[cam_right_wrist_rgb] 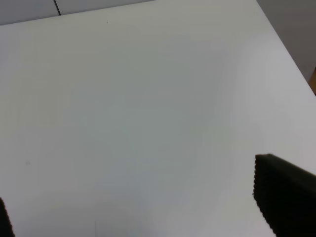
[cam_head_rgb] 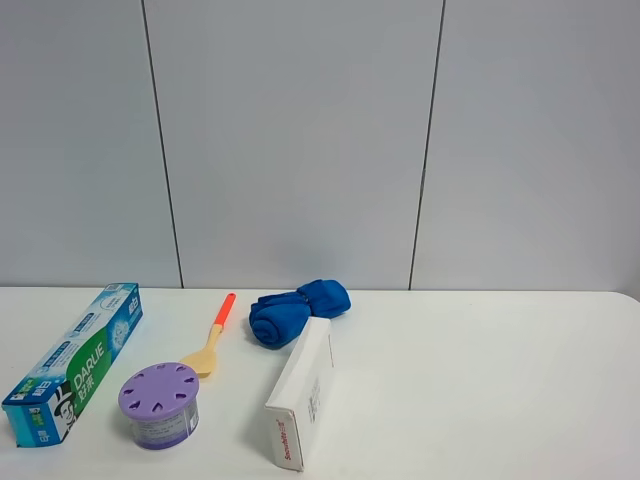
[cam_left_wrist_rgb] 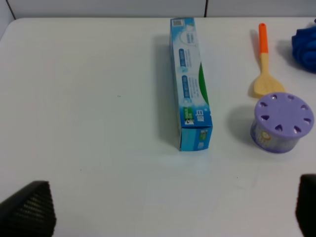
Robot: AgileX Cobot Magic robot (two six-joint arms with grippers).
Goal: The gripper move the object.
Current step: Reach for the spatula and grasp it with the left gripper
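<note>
The spatula (cam_head_rgb: 212,340), with a tan head and an orange-red handle, lies flat on the white table between the toothpaste box and the blue cloth. It also shows in the left wrist view (cam_left_wrist_rgb: 265,64), far from the fingers. My left gripper (cam_left_wrist_rgb: 168,217) is open and empty above bare table, with only its black fingertips (cam_left_wrist_rgb: 27,210) showing in the frame corners. My right gripper (cam_right_wrist_rgb: 143,212) is open and empty over bare table, with both fingertips (cam_right_wrist_rgb: 286,192) in view. Neither arm shows in the exterior high view.
A blue-green toothpaste box (cam_head_rgb: 78,360) (cam_left_wrist_rgb: 190,84) lies at the left. A purple round container (cam_head_rgb: 159,403) (cam_left_wrist_rgb: 281,122) stands just in front of the spatula head. A rolled blue cloth (cam_head_rgb: 298,310) (cam_left_wrist_rgb: 305,47) and a white carton (cam_head_rgb: 302,390) lie near the middle. The table's edge (cam_right_wrist_rgb: 296,59) shows in the right wrist view.
</note>
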